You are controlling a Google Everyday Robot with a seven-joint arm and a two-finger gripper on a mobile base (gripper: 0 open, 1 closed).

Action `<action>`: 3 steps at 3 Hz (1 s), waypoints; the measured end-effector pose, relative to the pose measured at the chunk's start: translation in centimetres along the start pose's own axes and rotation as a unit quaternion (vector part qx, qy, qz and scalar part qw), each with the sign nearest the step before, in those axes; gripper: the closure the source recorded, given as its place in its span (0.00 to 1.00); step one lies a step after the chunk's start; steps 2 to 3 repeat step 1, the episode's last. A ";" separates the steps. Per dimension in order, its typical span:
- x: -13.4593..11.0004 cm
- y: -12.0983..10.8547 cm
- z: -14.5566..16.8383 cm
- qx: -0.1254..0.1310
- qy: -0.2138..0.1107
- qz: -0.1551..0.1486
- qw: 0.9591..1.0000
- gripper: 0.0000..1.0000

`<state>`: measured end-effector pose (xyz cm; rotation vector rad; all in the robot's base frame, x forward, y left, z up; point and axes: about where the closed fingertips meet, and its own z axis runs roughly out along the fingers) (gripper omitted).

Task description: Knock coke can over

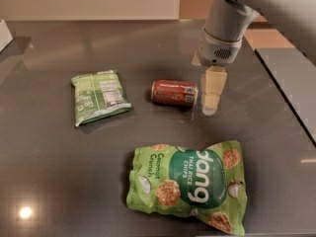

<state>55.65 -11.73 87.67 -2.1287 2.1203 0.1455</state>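
Note:
The coke can point(174, 93) lies on its side on the dark grey table point(44, 152), its silver bottom pointing right. My gripper point(212, 97) hangs from the grey arm just to the right of the can's bottom end, its cream fingers point(213, 85) pointing down toward the table. The gripper holds nothing.
A small green snack bag point(98, 97) lies flat to the left of the can. A large green rice chips bag point(190, 184) lies in front, near the table's front edge. The table's right edge runs diagonally at the right point(289, 102). A white object point(4, 33) stands at the far left.

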 end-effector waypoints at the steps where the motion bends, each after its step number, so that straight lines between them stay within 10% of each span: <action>1: 0.0 0.0 0.0 0.000 0.000 0.000 1.000 0.00; 3: 0.0 0.0 0.0 0.000 0.000 0.000 1.000 0.00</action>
